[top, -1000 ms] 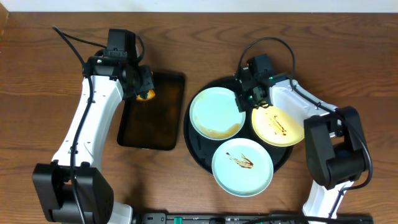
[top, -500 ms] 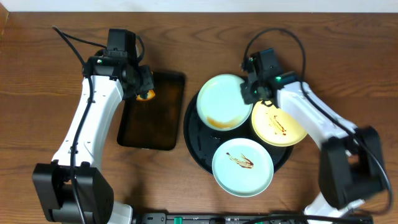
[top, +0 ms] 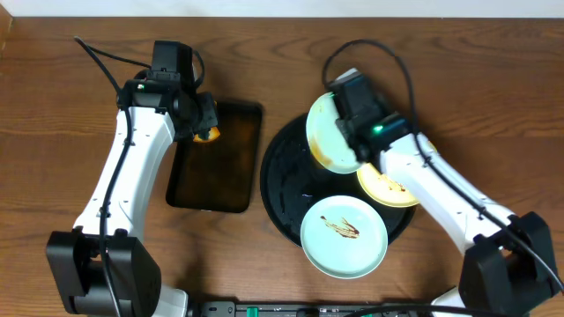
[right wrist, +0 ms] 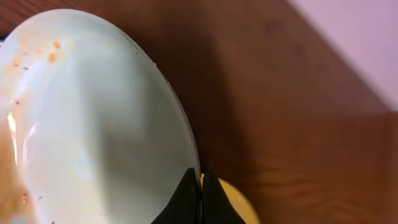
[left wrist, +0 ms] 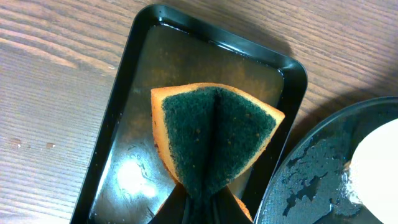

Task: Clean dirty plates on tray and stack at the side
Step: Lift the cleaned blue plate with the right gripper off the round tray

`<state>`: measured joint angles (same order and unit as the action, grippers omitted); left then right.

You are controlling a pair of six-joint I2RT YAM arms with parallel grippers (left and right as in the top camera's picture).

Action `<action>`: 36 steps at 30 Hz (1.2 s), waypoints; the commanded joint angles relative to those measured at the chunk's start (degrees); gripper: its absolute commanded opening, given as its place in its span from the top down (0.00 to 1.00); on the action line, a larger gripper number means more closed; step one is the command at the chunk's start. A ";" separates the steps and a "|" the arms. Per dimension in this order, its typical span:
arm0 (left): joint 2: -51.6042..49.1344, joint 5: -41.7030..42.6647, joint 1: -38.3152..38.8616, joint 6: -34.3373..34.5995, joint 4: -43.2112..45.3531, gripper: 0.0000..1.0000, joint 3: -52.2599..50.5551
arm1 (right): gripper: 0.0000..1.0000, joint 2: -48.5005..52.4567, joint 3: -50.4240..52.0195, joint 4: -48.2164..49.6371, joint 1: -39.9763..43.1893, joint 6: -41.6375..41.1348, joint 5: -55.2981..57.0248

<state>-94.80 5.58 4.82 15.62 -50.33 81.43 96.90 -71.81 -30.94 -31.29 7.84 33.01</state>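
Observation:
My right gripper [top: 352, 132] is shut on the rim of a pale mint-blue plate [top: 328, 134] with brown smears, held tilted above the large round black tray [top: 282, 189]. In the right wrist view the plate [right wrist: 93, 118] fills the left and my fingers [right wrist: 200, 186] pinch its edge. A pale yellow plate [top: 388, 187] and a second mint-blue plate [top: 344, 236], both sauce-streaked, lie on the tray. My left gripper [top: 204, 130] is shut on an orange and green sponge [left wrist: 211, 134], folded, over the rectangular black tray [left wrist: 134, 93].
The rectangular tray [top: 216, 157] lies left of the round tray, almost touching it. The round tray's wet surface [left wrist: 317, 168] shows at the right of the left wrist view. Bare wooden table lies around both trays.
My right gripper has lifted the smeared mint-blue plate off the round tray, up and to the right, tilting it on edge. The left arm and sponge have not moved.

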 commanded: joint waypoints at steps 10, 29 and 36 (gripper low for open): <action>0.94 -0.68 -0.20 -0.13 0.22 0.92 0.02 | 0.99 -1.25 -0.15 6.32 -9.66 5.11 19.61; 0.94 -0.68 -0.20 -0.13 0.22 0.92 0.02 | 0.99 -3.17 -0.15 11.61 -11.30 11.87 23.82; 0.94 -0.68 -0.20 -0.13 0.22 0.92 0.02 | 0.99 -3.17 -0.15 11.82 -11.32 10.03 23.80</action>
<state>-94.80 5.58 4.82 15.62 -50.13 81.43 95.29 -71.81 -19.25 -41.91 19.07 55.09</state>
